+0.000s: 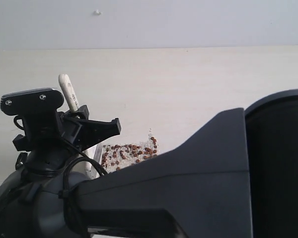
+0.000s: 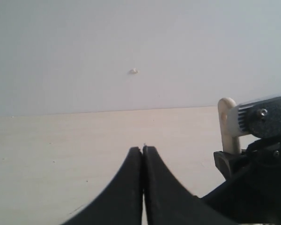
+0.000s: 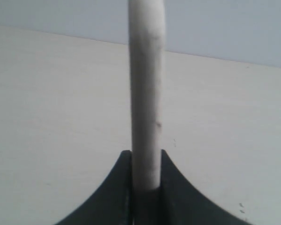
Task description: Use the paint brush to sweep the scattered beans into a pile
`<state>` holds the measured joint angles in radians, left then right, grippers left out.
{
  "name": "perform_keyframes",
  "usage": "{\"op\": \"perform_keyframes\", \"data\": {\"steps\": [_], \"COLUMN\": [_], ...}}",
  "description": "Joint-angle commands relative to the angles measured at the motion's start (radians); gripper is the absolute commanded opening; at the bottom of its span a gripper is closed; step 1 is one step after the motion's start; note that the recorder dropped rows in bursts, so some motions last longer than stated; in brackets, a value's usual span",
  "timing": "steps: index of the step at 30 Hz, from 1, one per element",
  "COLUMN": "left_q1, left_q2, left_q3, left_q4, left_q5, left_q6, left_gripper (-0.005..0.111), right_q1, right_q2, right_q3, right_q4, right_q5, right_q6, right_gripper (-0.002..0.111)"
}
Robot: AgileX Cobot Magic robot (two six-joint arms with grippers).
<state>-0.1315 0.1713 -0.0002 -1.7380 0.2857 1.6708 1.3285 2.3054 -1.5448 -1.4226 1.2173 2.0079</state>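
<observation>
Background: plain grey-white wall (image 1: 188, 22) with one small pale speck (image 1: 97, 12). Below it, a pale wood-grain bench (image 1: 198, 84).

Wide paint brush with pale wooden handle (image 3: 146, 93): handle stands near upright, rounded end uppermost, leaning slightly in the exterior view. Lower part mostly hidden behind the black arm (image 1: 188, 183). Right fingers (image 3: 114, 192) clenched on the handle, one on each side. Faint dark marks on the handle, too small to read.

Tiny round reddish-brown beans (image 1: 129, 152), mixed with whitish grains, lie in one compact patch on the bench just beside the brush's lower end. The arm hides the patch's near edge.

Left fingers (image 2: 131, 183) pressed together, nothing between them, away from the handle.
</observation>
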Motion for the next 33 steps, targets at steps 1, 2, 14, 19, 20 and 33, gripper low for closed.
{"op": "perform_keyframes", "data": {"steps": [1, 2, 14, 19, 20, 33], "left_q1": [0.003, 0.003, 0.003, 0.003, 0.003, 0.003], "left_q2": [-0.008, -0.008, -0.008, -0.008, -0.008, -0.008], "left_q3": [0.0, 0.0, 0.0, 0.0, 0.0, 0.0], "left_q4": [-0.006, -0.006, -0.006, -0.006, -0.006, -0.006], "left_q5": [0.003, 0.003, 0.003, 0.003, 0.003, 0.003], "left_q6": [-0.001, -0.001, -0.001, -0.001, -0.001, -0.001], "left_gripper": [0.0, 0.0, 0.0, 0.0, 0.0, 0.0], "right_q1": [-0.026, -0.029, -0.042, -0.019, -0.017, -0.103], "right_q2": [-0.029, -0.037, -0.096, -0.117, -0.124, -0.104], "right_q3": [0.046, 0.057, 0.086, 0.086, 0.085, 0.047], "right_q4": [0.019, 0.012, -0.03, -0.06, -0.072, -0.191], "right_q5": [0.004, 0.004, -0.047, -0.094, -0.112, -0.291], "right_q6": [0.006, 0.011, 0.039, 0.074, 0.088, 0.113], "right_gripper": [0.0, 0.0, 0.0, 0.0, 0.0, 0.0]}}
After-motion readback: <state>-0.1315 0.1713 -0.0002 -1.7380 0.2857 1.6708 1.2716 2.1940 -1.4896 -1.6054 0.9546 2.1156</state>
